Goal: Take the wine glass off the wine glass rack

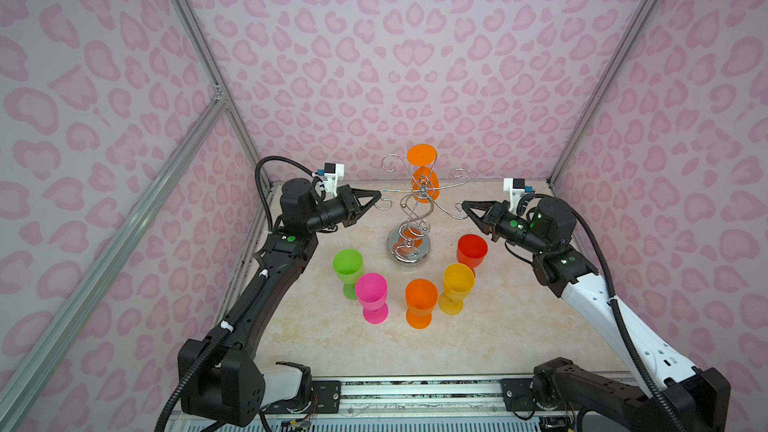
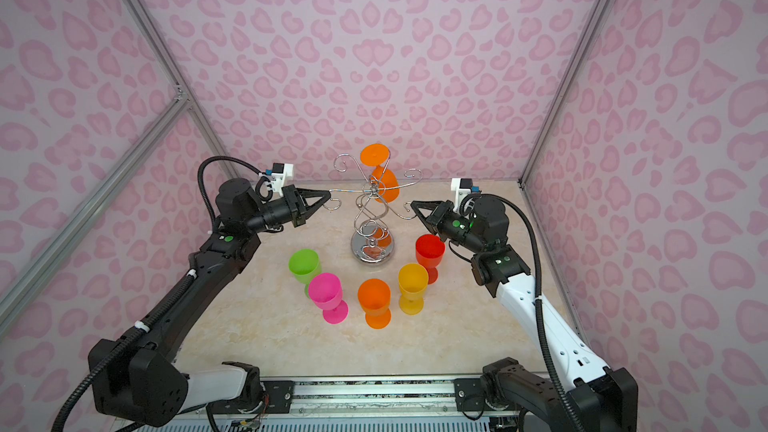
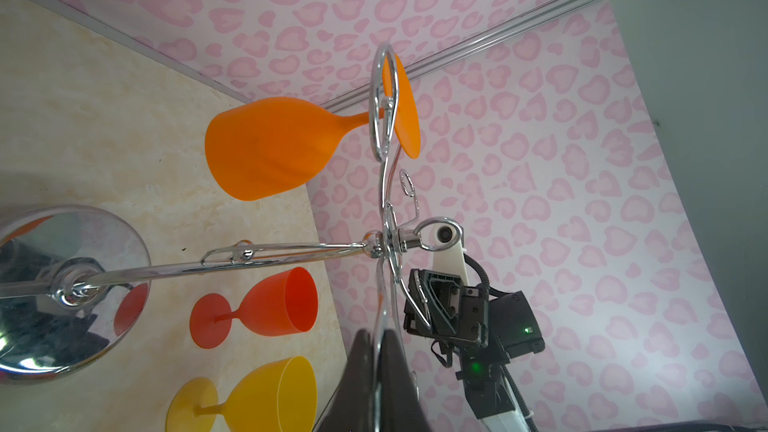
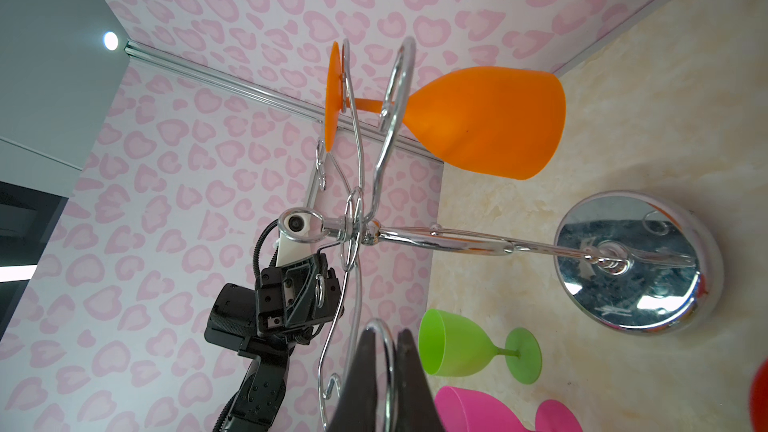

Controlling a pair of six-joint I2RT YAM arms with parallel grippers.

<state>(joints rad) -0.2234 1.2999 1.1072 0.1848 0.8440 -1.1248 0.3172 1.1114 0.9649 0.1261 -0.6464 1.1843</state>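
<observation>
The chrome wine glass rack (image 1: 411, 218) (image 2: 374, 218) stands on its round mirrored base (image 3: 70, 292) (image 4: 636, 259) at the middle back of the table. An orange wine glass (image 1: 424, 184) (image 2: 384, 182) (image 3: 270, 147) (image 4: 486, 122) hangs upside down from a rear arm of the rack, foot on top. My left gripper (image 1: 376, 197) (image 2: 328, 195) (image 3: 378, 338) is shut on the curled wire arm at the rack's left. My right gripper (image 1: 465, 204) (image 2: 413, 204) (image 4: 387, 338) is shut on the curled arm at its right. Neither gripper touches the hanging glass.
Several plastic glasses stand upright in front of the rack: green (image 1: 348, 270), pink (image 1: 372, 297), orange (image 1: 420, 303), yellow (image 1: 456, 288) and red (image 1: 471, 251). Pink patterned walls close the back and both sides. A metal rail (image 1: 415, 392) runs along the front edge.
</observation>
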